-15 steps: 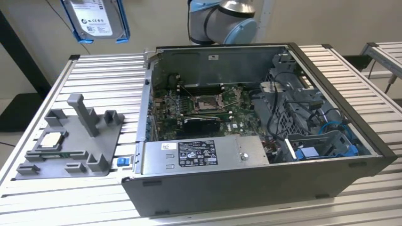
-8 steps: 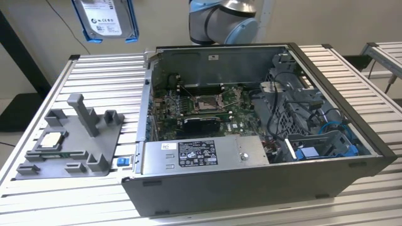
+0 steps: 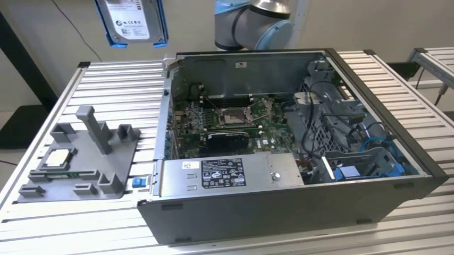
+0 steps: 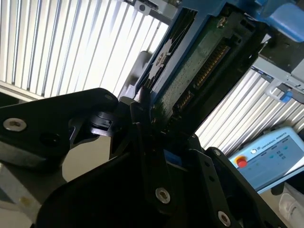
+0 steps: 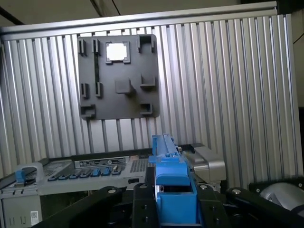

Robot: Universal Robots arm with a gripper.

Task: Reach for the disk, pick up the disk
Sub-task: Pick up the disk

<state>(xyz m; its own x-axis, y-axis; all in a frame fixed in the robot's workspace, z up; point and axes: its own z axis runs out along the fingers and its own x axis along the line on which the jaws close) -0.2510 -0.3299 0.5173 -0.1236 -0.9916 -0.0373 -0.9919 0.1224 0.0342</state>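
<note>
Between the fingers (image 4: pixel 142 114) of the gripper (image 4: pixel 154 107) sat the disk (image 4: pixel 178 88), clamped firmly by its blue frame (image 5: pixel 171 185). It hung high above the computer case (image 3: pixel 284 212), beyond the case's far corner. So narrow an edge grip might let it slip and fall. Its label (image 3: pixel 133 20) showed in the exterior view, and its circuit board (image 4: pixel 209 52) in the second wrist view.

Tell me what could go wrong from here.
1. The gripper clamps the disk by one end, high above the table; a slip would likely drop it hard.
2. The grey fixture with the chip lies on that table and might be struck.
</note>
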